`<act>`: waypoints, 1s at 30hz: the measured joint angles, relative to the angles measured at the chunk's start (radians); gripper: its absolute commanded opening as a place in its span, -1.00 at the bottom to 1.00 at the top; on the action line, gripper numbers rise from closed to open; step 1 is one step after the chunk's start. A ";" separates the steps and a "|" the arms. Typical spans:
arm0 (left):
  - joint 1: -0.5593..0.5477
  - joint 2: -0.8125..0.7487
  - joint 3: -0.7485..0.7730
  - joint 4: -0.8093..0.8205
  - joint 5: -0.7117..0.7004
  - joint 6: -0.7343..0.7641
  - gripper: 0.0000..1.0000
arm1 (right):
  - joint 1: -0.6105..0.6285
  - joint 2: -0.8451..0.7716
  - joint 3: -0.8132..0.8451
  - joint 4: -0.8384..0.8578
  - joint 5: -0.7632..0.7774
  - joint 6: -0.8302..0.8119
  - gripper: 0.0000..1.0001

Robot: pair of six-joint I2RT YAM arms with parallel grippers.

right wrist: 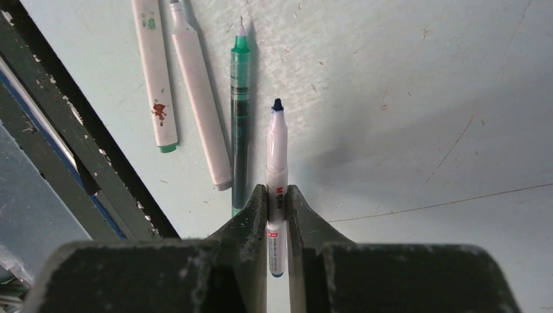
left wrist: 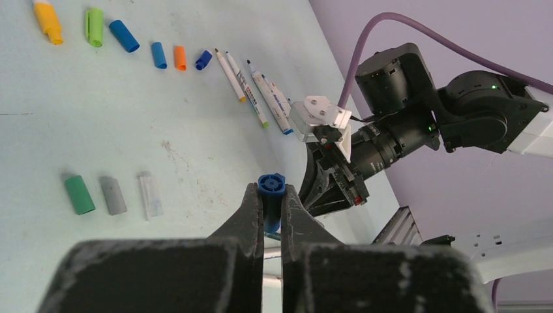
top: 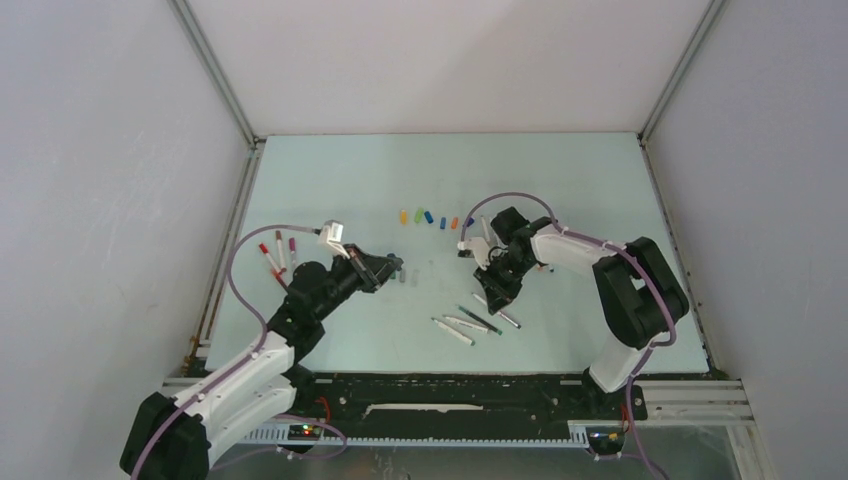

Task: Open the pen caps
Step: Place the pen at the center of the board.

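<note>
– Jaws both clamped: left gripper on a blue cap, right gripper on the bare pen.
– Yep, cap's off, held over the desk, left of centre. Next I'd guess: pen down by the loose pens near the front edge, cap into the near row of caps.

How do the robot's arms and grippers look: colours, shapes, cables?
The left arm and right arm have white links between bulky black joints. A thin purple cable loops along each. A white camera block sits at each wrist. The left gripper and right gripper have dark, wedge-shaped jaws, scuffed pale at the edges. A green light glows on the right arm.
</note>
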 measured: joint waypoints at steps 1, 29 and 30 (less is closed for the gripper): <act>0.000 0.003 0.000 0.003 0.000 -0.001 -1.00 | 0.003 0.004 0.002 0.002 0.007 0.005 -0.73; -0.141 0.160 0.028 -0.040 -0.064 -0.017 -1.00 | -0.016 -0.062 0.040 -0.077 -0.009 -0.058 -0.25; -0.159 0.177 0.047 -0.072 -0.088 -0.014 -1.00 | -0.029 -0.080 0.040 -0.083 -0.019 -0.067 -0.25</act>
